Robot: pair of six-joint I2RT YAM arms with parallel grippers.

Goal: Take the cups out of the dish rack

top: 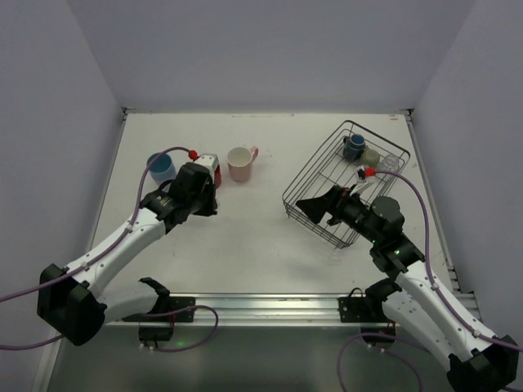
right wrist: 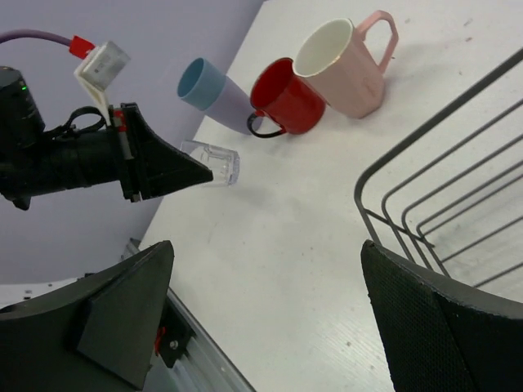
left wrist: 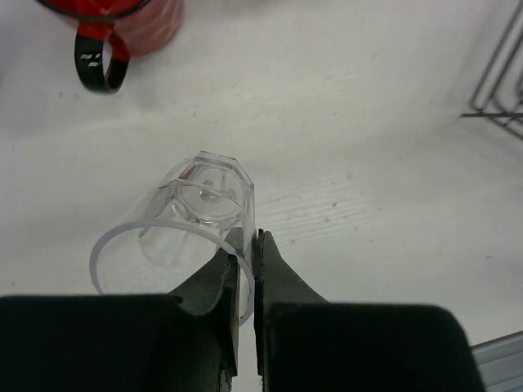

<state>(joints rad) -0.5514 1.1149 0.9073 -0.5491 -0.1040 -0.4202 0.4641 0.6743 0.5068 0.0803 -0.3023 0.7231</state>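
L end effector [left wrist: 255, 245] pinching clear glass [left wrist: 196, 214] by rim wall; R end effector [top: 311, 208] wide open, empty.
Glass light, stiff, slick, breakable: wall pinch may slip. Beyond: red mug [right wrist: 286, 100] on tabletop [top: 261, 237]; dark blue cup [top: 354, 147], olive cup [top: 372, 156] in dish rack [top: 317, 161] far corner.

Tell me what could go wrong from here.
1. The left gripper pinches the clear cup by one thin rim wall only, so the cup could slip or twist out.
2. The red mug sits close by; setting the clear cup down may knock it.
3. The right gripper stands wide open beside the dish rack; a finger could snag a wire and drag the rack, with the dark blue cup inside.
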